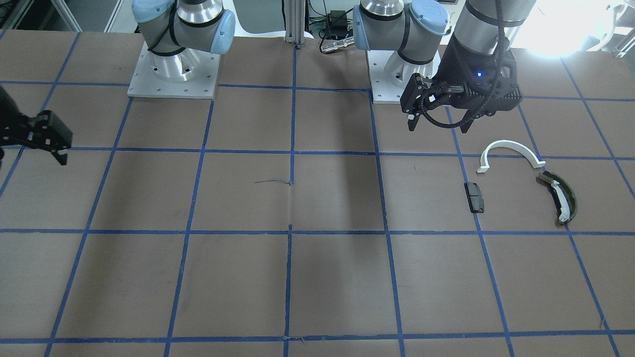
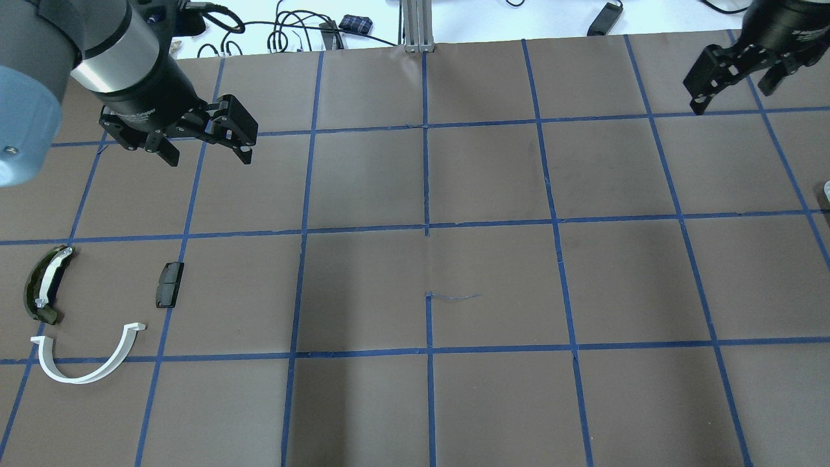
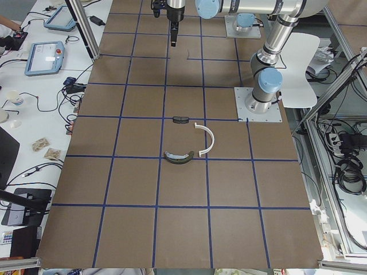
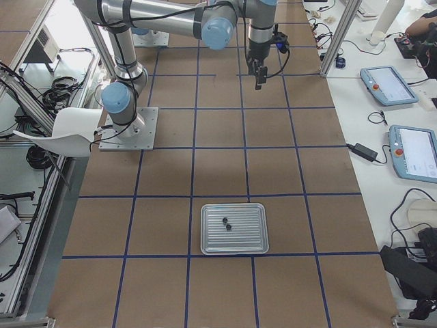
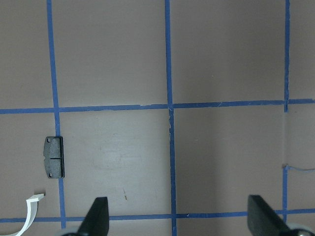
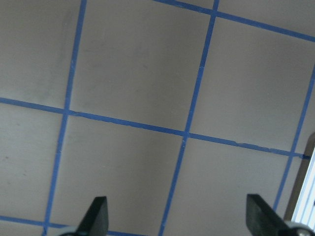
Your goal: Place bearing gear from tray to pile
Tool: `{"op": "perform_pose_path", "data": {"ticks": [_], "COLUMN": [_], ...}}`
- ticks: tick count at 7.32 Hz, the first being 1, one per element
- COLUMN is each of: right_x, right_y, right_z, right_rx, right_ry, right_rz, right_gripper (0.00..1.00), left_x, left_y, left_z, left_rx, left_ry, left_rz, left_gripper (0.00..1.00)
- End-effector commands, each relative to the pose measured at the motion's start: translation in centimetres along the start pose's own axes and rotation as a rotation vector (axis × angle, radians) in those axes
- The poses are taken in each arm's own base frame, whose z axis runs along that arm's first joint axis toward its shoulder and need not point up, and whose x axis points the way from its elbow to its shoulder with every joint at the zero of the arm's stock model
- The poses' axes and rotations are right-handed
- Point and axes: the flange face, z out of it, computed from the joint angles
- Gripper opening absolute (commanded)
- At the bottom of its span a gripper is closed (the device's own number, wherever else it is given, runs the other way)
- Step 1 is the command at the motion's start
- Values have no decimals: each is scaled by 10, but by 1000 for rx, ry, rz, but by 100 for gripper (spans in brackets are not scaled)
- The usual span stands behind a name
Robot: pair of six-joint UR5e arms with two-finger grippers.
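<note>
Left gripper [image 2: 207, 154] hangs over brown worktop, fingers down, spread wide, empty. Right gripper [image 2: 733, 91] near far right corner, also spread, empty. Two small dark bearing gears [image 4: 227, 223] lie in ribbed silver metal tray [image 4: 246, 240] near right end. Pile near left edge: white half-ring arc [image 1: 511, 144], dark olive curved piece with white strip [image 1: 563, 198], small black rectangular block [image 1: 475, 197].

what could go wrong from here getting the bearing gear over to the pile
Two small dark parts lie close together on the tray, so the open right gripper might nudge or pinch both. The pile's white arc, olive piece and black block lie loose near the open left gripper; a clumsy drop could scatter them.
</note>
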Motion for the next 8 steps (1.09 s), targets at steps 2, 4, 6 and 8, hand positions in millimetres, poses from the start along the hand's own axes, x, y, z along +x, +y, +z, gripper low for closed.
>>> {"op": "perform_pose_path", "data": {"ticks": [2, 4, 6, 8], "right_x": [150, 249, 331, 359], "right_y": [22, 54, 107, 142], "right_z": [90, 173, 239, 277], "right_rx": [-46, -24, 15, 39], "right_ry": [-45, -63, -67, -89], "right_rz": [-299, -479, -564, -754], "right_gripper": [100, 100, 100, 100], "left_x": [-1, -1, -1, -1], "left_y": [0, -1, -1, -1], "left_z": [0, 0, 0, 0], "left_rx": [2, 4, 4, 4], "left_ry": [0, 2, 2, 2], "left_rz": [-2, -2, -2, -2], "left_gripper": [100, 100, 100, 100]}}
